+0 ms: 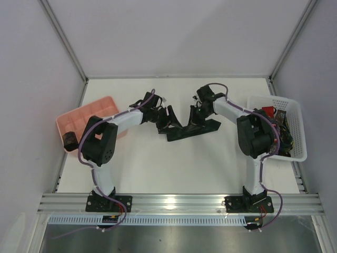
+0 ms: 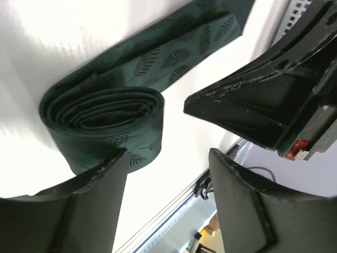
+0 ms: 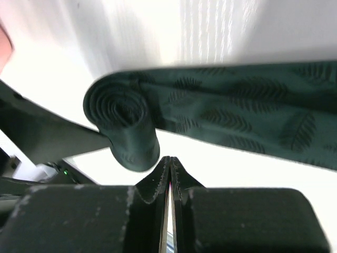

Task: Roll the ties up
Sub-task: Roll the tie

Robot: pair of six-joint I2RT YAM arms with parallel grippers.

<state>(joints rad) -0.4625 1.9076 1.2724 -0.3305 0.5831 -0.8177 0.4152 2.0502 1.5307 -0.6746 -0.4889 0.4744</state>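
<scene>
A pink compartment tray [image 1: 79, 118] sits at nine o'clock on the white table [image 1: 174, 163] — a white lattice basket [image 1: 296, 124] opposite, at three o'clock.

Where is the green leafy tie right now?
In the top view the green tie lies between the left tool and the right tool, its rolled end beside the left one.

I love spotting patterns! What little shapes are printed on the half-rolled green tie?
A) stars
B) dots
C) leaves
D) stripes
C: the dark green tie has small feathery leaf shapes printed on both its coil and its flat tail.
</scene>
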